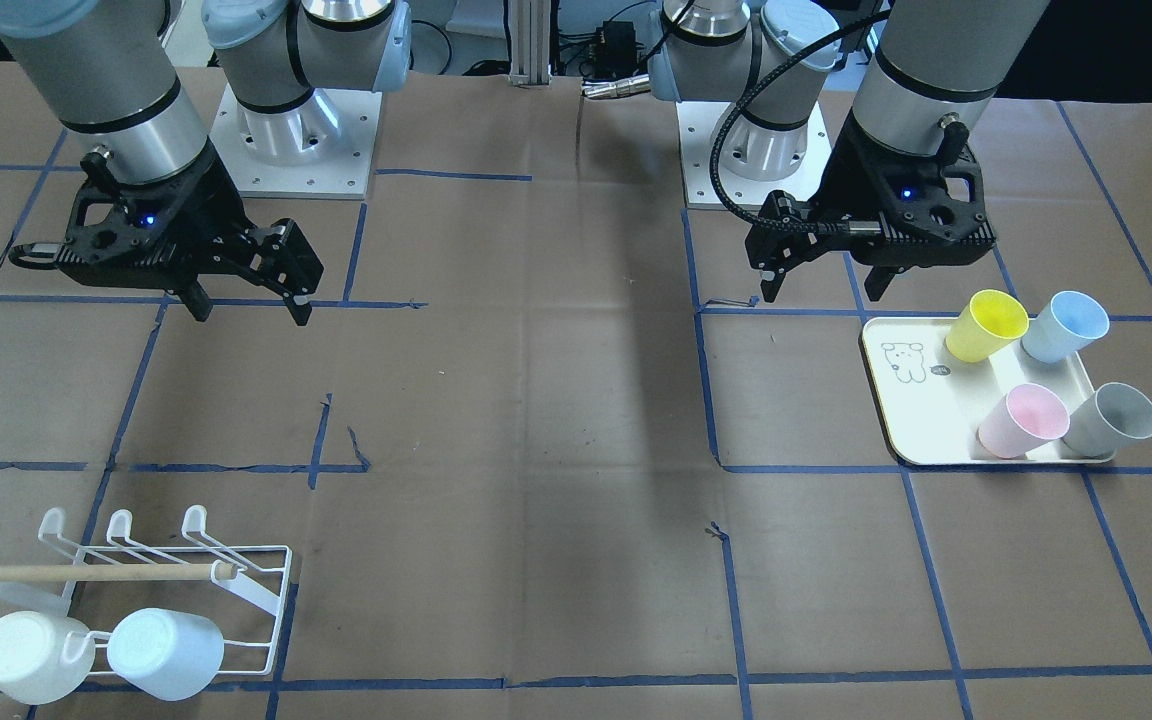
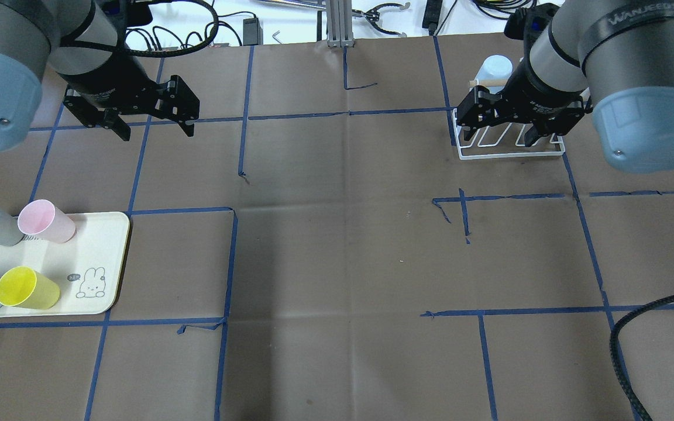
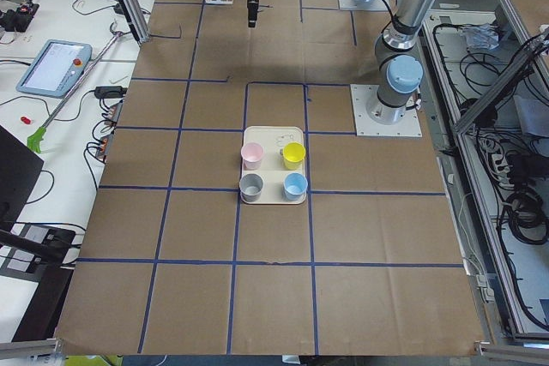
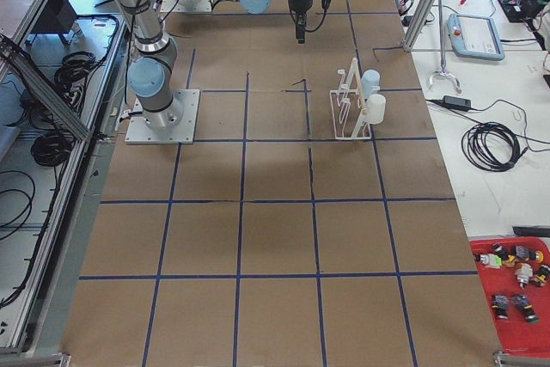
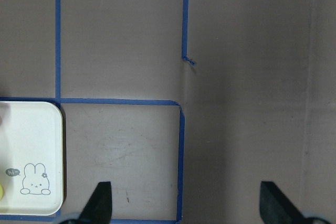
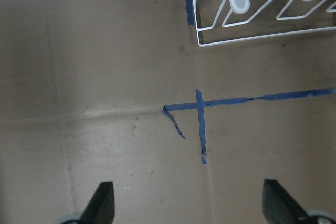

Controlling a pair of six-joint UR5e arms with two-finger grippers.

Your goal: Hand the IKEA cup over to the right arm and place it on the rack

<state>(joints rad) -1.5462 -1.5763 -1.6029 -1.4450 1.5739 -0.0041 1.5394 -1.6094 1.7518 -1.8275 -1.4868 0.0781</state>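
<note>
Presently, left claw [image 2: 154,128]: was spread, empty, near the cream rectangular tray [image 2: 103,257].
Right claw [image 2: 501,139]: was spread, empty, near the white wire rack [image 2: 512,154].
Best grip: was likely the yellow plastic cup [image 2: 27,287], rim squarely.

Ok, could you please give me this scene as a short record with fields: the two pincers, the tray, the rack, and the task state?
left pincer: open, empty, over the table
right pincer: open, empty, over the table
tray: holds yellow cup, blue cup, pink cup, grey cup, openings up
rack: white cup and pale blue cup hang on it; three prongs bare
task state: no cup grasped yet
</note>
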